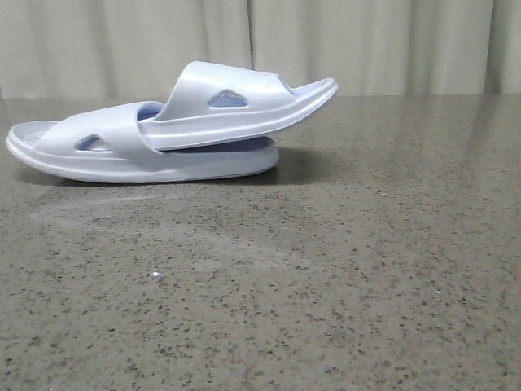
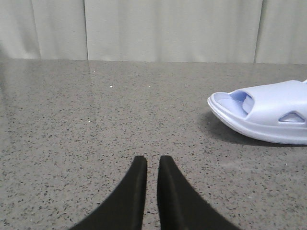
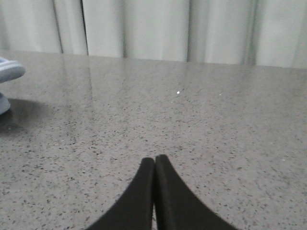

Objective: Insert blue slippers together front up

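Right up close in the wrist views you get the black fingertips and not much else. Left gripper [image 2: 147, 165] has its two fingers almost together with just a thin sliver of gap, nothing between them, hovering over bare speckled stone. Right gripper [image 3: 154, 163] is pinched fully closed, tips touching, also holding nothing.

Both sit low over the grey granite-look table [image 1: 342, 269], and neither arm shows up in the front view at all.

Blue slippers [image 1: 175, 130] are at the far left of the table, back near the curtain. They're nested: the lower slipper [image 1: 106, 151] lies flat on its sole, and the upper slipper [image 1: 244, 102] has one end pushed in under the lower one's strap, so it sits tilted with its free end raised off to the right, overhanging the lower sole. Triangular cut-outs visible on both straps.

From the left wrist view one end of the pair [image 2: 268, 115] sits off to the side, well apart from the fingers. From the right wrist view only a small edge [image 3: 9, 72] peeks in at the frame border.

Around them: a tiny pale speck [image 1: 156, 277] on the tabletop in the foreground, and the pleated beige curtain [image 1: 366, 41] behind. Nothing stands between the grippers and the slippers.
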`<state>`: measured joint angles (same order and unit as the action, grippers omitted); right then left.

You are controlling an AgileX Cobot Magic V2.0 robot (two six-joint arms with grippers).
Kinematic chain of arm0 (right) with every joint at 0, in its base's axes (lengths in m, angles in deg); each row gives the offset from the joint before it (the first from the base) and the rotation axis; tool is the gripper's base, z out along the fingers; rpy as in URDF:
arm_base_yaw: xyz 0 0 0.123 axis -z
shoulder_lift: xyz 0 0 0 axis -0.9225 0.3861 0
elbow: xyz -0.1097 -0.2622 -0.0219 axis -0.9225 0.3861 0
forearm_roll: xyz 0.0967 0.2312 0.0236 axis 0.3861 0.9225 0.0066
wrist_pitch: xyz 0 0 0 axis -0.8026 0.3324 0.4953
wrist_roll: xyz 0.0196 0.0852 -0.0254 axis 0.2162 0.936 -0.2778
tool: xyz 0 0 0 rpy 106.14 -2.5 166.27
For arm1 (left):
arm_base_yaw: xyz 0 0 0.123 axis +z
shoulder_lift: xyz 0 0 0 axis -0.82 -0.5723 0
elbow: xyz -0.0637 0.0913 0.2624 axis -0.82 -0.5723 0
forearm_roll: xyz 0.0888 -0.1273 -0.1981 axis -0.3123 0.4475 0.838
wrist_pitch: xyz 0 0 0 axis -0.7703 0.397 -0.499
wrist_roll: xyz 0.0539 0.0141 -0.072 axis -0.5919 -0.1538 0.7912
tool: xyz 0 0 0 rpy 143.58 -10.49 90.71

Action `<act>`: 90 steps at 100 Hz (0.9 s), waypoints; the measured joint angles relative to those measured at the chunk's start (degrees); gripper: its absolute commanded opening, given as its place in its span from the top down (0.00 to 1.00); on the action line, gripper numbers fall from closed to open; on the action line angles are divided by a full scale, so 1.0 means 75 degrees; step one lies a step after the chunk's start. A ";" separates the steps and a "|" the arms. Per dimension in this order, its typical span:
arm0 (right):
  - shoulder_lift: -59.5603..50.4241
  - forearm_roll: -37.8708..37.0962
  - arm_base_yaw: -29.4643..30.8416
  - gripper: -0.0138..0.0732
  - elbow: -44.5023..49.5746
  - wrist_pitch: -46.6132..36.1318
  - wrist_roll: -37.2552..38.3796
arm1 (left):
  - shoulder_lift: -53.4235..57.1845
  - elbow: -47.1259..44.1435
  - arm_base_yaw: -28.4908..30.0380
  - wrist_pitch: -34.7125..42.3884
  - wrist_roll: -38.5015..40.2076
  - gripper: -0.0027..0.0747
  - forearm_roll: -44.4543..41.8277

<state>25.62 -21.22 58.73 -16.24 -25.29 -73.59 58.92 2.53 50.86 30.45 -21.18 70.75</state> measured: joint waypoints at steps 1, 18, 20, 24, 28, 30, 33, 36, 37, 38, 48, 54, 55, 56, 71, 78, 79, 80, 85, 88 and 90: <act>-0.0049 -0.0014 0.0027 0.94 0.0000 0.0108 0.0018 | 0.0000 0.0000 0.0000 0.0000 0.0000 0.95 0.0000; -0.1155 -0.0298 0.0585 0.94 0.0000 0.1612 0.0193 | 0.0012 0.0000 0.0000 0.0000 0.0000 0.95 0.0000; -0.1253 -0.0306 0.0632 0.94 0.0000 0.1702 0.0191 | 0.0012 0.0000 0.0000 0.0000 0.0000 0.95 0.0000; -0.1392 -0.0325 0.0712 0.94 0.0000 0.1831 0.0195 | 0.0012 0.0000 0.0000 0.0000 0.0000 0.95 0.0000; -0.1513 -0.0338 0.0769 0.94 0.0000 0.1895 0.0195 | 0.0012 0.0000 0.0000 0.0000 0.0000 0.95 0.0000; -0.1550 -0.0338 0.0770 0.94 0.0000 0.1915 0.0209 | 0.0012 0.0000 0.0000 0.0000 0.0000 0.94 0.0000; -0.1570 -0.0344 0.0781 0.94 0.0000 0.1954 0.0208 | 0.0012 0.0000 0.0000 0.0000 0.0000 0.95 0.0000; -0.1582 -0.0356 0.0781 0.94 0.0000 0.1989 0.0208 | 0.0012 0.0000 0.0000 0.0000 0.0000 0.95 0.0000; -0.1582 -0.0356 0.0781 0.94 0.0000 0.1985 0.0208 | 0.0012 0.0000 0.0000 0.0000 0.0000 0.94 0.0000; -0.1582 -0.0356 0.0781 0.94 0.0000 0.1996 0.0208 | 0.0012 0.0000 0.0000 0.0000 0.0000 0.95 0.0000; -0.1582 -0.0356 0.0781 0.94 0.0000 0.2086 0.0225 | 0.0012 0.0000 0.0000 -0.0002 0.0000 0.95 0.0000; -0.1582 -0.0356 0.0781 0.94 0.0000 0.2112 0.0225 | 0.0012 0.0000 0.0000 -0.0016 0.0000 0.95 0.0000; -0.1582 -0.0356 0.0781 0.94 0.0000 0.2112 0.0225 | 0.0012 0.0000 0.0000 -0.0016 0.0000 0.95 0.0000; -0.1582 -0.0356 0.0781 0.94 0.0000 0.2119 0.0225 | 0.0012 0.0000 0.0000 -0.0016 0.0000 0.95 0.0000; -0.1582 -0.0356 0.0781 0.94 0.0000 0.2119 0.0225 | 0.0012 0.0000 0.0000 -0.0016 0.0000 0.95 0.0000; -0.1582 -0.0356 0.0781 0.94 0.0000 0.2119 0.0225 | 0.0012 0.0000 0.0000 -0.0016 0.0000 0.95 0.0000; -0.1582 -0.0356 0.0781 0.94 0.0000 0.2119 0.0225 | 0.0012 0.0000 0.0000 -0.0016 0.0000 0.95 0.0000; -0.1582 -0.0356 0.0781 0.94 0.0000 0.2119 0.0225 | 0.0012 0.0000 0.0000 -0.0016 0.0000 0.95 0.0000; -0.1582 -0.0356 0.0781 0.94 0.0000 0.2131 0.0225 | 0.0012 0.0000 0.0000 -0.0016 0.0000 0.95 0.0000; -0.1582 -0.0361 0.0781 0.94 0.0000 0.2131 0.0225 | 0.0012 0.0000 0.0000 -0.0016 0.0000 0.95 0.0000; -0.1582 -0.0361 0.0781 0.94 0.0000 0.2131 0.0225 | 0.0012 0.0000 0.0000 -0.0016 0.0000 0.95 0.0000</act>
